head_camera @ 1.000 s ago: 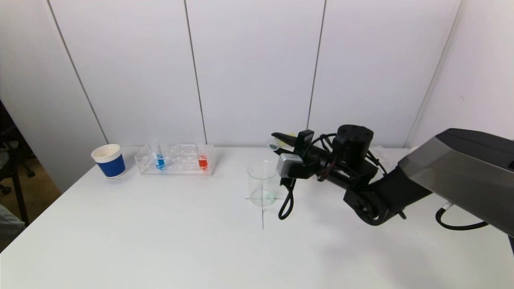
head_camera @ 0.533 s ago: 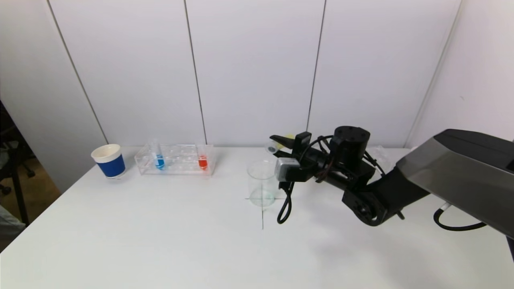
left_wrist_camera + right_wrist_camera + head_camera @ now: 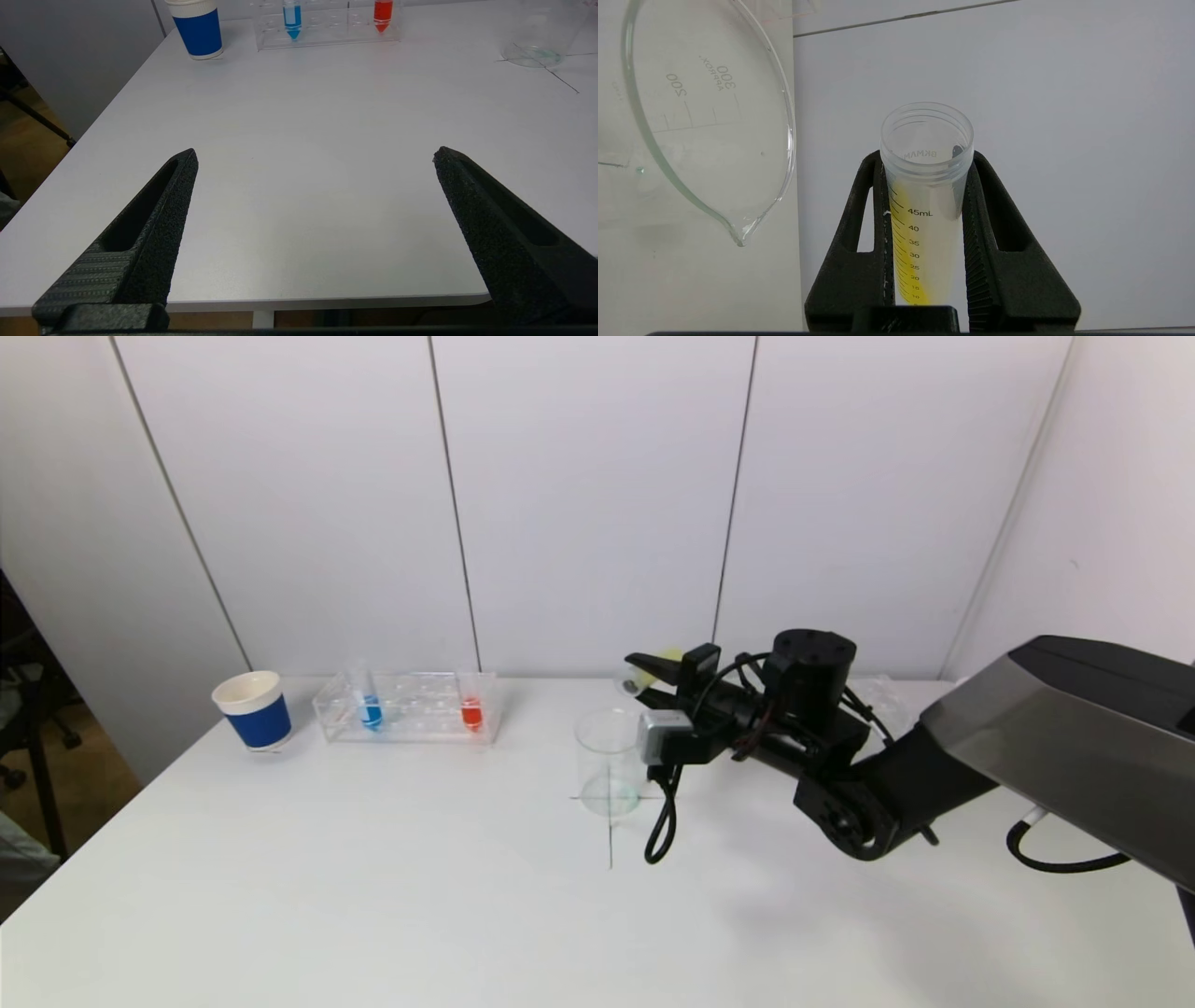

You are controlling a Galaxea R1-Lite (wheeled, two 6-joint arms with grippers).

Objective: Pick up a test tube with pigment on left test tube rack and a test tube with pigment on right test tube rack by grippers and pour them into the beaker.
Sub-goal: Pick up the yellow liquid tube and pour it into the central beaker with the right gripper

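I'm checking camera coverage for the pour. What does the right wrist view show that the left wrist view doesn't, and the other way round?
Only the right wrist view shows the right hand shut on the test tube, tipped sideways with yellow pigment along its wall and its mouth beside the beaker's spout.

Only the left wrist view shows the open left hand over bare table, the blue cup, and the rack with blue and red tubes.

Both show the beaker.
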